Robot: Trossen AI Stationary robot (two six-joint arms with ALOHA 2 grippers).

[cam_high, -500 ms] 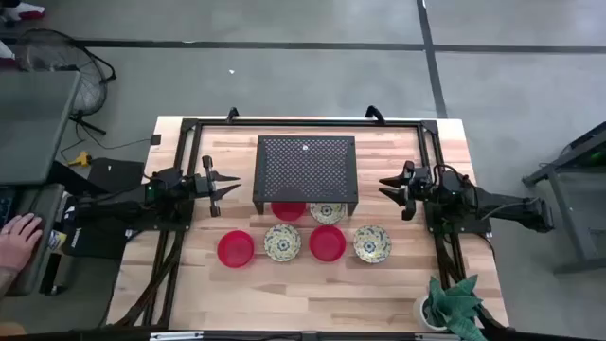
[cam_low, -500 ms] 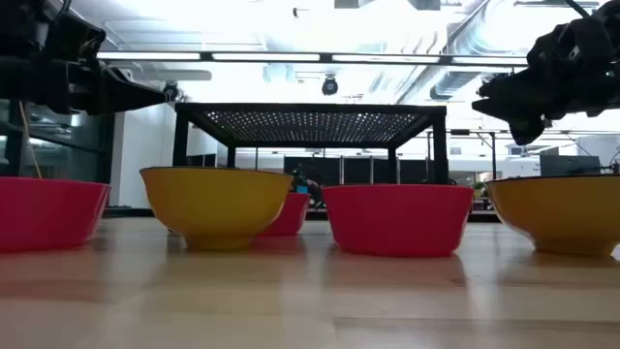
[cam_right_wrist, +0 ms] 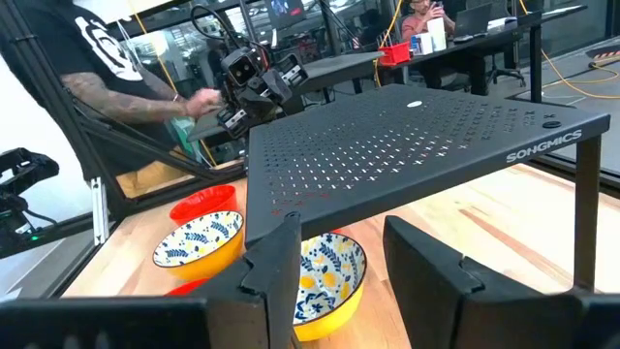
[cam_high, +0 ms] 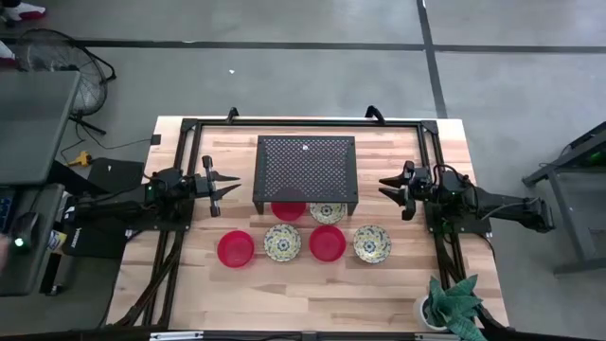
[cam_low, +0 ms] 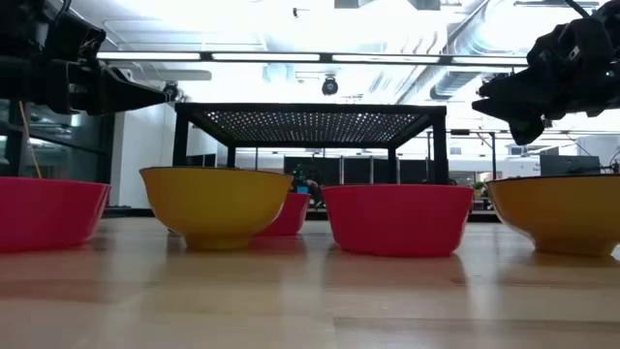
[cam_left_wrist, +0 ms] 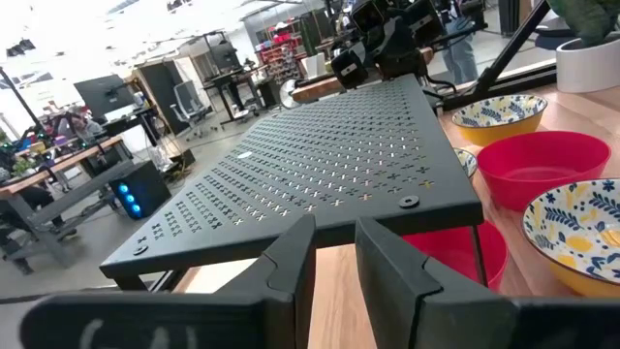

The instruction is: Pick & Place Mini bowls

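Observation:
Six mini bowls stand on the wooden table. A front row runs red [cam_high: 235, 248], floral [cam_high: 282, 242], red [cam_high: 327, 242], floral [cam_high: 372, 243]. One red bowl [cam_high: 289, 209] and one floral bowl [cam_high: 327, 211] sit on the table half under the near edge of a black perforated shelf [cam_high: 306, 169]. My left gripper [cam_high: 227, 187] hovers open, level, left of the shelf, with nothing between its fingers [cam_left_wrist: 291, 267]. My right gripper [cam_high: 386, 187] hovers open right of the shelf, pointing at it, also holding nothing [cam_right_wrist: 334, 267].
A black tube frame [cam_high: 189, 128] borders the table. A potted plant [cam_high: 454, 303] stands at the near right corner. A person in a dark shirt [cam_right_wrist: 87, 58] stands beyond the table's left side. Bare wood lies in front of the bowl row.
Both arms have kept still. A person's hand beyond the table's left side has drawn back toward the picture's edge.

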